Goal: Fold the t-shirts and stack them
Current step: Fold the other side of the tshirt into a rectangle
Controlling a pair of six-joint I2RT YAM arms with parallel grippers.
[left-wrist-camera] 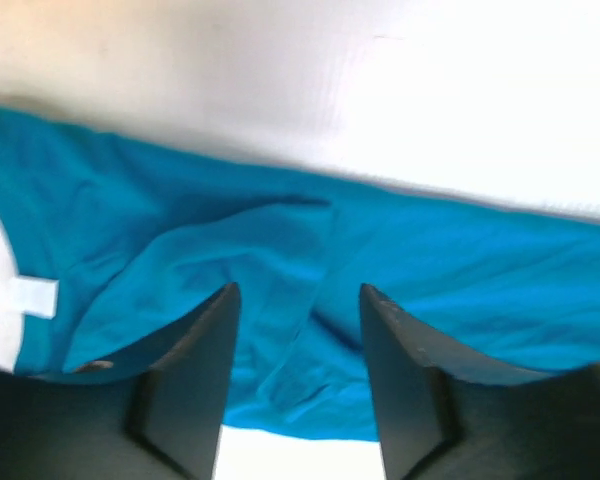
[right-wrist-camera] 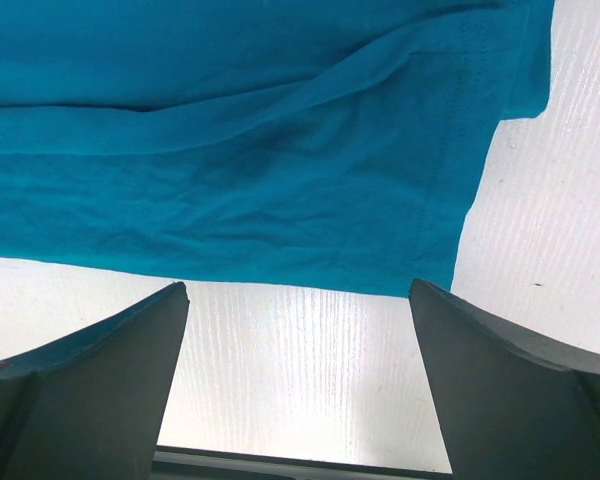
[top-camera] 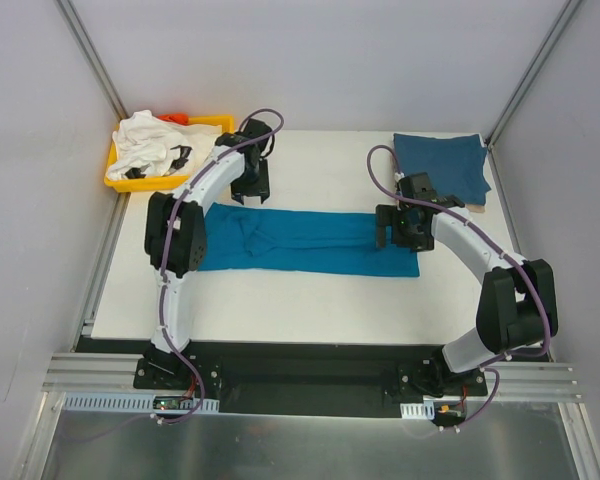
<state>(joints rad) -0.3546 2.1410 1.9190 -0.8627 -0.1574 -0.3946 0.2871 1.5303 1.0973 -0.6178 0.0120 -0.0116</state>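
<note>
A teal-blue t-shirt, folded into a long strip, lies flat across the middle of the table. My left gripper hangs over its far edge near the left end. In the left wrist view this gripper is open with its jaws partway apart, and wrinkled teal cloth shows in the gap. My right gripper is at the shirt's right end. It stands wide open over bare table, just off the hem of the teal cloth. A darker blue t-shirt lies folded at the back right. A white t-shirt with black marks is bunched in the tray.
A yellow tray stands at the back left corner, with something orange behind the white cloth. A white label shows at the teal shirt's left end. Grey walls close in the table on three sides.
</note>
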